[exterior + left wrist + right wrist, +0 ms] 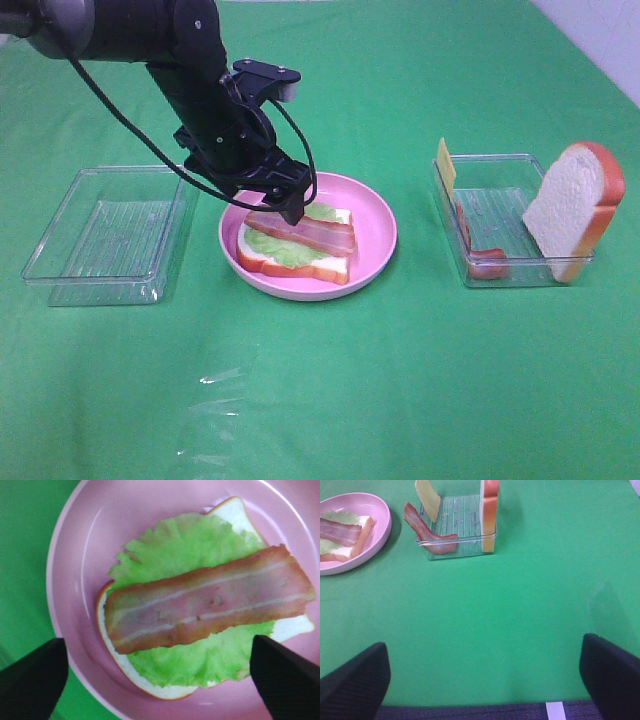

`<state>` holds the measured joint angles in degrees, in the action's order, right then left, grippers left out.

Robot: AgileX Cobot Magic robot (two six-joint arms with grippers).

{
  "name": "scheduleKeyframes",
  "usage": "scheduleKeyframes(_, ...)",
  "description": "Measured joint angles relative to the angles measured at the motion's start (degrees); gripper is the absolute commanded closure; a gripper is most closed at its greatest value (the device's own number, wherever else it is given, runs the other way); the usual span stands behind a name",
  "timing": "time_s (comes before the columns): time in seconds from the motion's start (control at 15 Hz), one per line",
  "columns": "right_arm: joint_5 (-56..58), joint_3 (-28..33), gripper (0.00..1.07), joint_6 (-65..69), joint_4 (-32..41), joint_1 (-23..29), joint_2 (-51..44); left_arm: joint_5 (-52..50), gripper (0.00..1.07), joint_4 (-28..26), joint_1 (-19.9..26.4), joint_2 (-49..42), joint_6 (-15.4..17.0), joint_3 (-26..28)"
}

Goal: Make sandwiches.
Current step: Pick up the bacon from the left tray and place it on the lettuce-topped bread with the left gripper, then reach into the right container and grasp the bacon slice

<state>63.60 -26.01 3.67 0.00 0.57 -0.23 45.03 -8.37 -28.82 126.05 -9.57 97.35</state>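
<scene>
Exterior high view has the left arm coming in from 10 o'clock, its dark links slanting down toward the middle of the green desk. The wrist is bent so that the left claw points down at the 12 o'clock edge of the sandwich. That sandwich is an open stack on the pink plate at the desk's centre: a lower bread slice, a leaf of lettuce on it, and a bacon strip lying flat across the top. From the left wrist view the left claw is released, its two black fingers standing wide apart on either side of the stack with nothing between them; I cannot tell whether a fingertip touches the bacon. A clear left tray sits at 9 o'clock from the plate. A right tray at 3 o'clock holds a spare bread slice standing at its right wall, a cheese square upright at the left wall, and a second bacon strip. From the right wrist view the right claw hangs spread open over bare desk, well apart from the tray.
</scene>
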Motion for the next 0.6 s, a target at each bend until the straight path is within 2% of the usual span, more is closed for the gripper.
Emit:
scheduleKeyframes(0.07, 0.0, 0.0, 0.09, 0.0, 0.0, 0.0, 0.0, 0.7, 0.05, 1.7, 0.0, -0.1, 1.3, 0.0)
scheduleKeyframes(0.33, 0.0, 0.0, 0.09, 0.0, 0.0, 0.0, 0.0, 4.7, 0.05, 4.2, 0.8, -5.0, 2.6, 0.0)
scheduleKeyframes(0.47, 0.0, 0.0, 0.09, 0.0, 0.0, 0.0, 0.0, 7.6, 0.06, 4.2, 7.4, -10.3, 4.5, 0.2)
scheduleKeyframes(0.6, 0.0, 0.0, 0.09, 0.0, 0.0, 0.0, 0.0, 13.1, 0.06, 4.9, 17.0, -12.1, 4.9, 0.4)
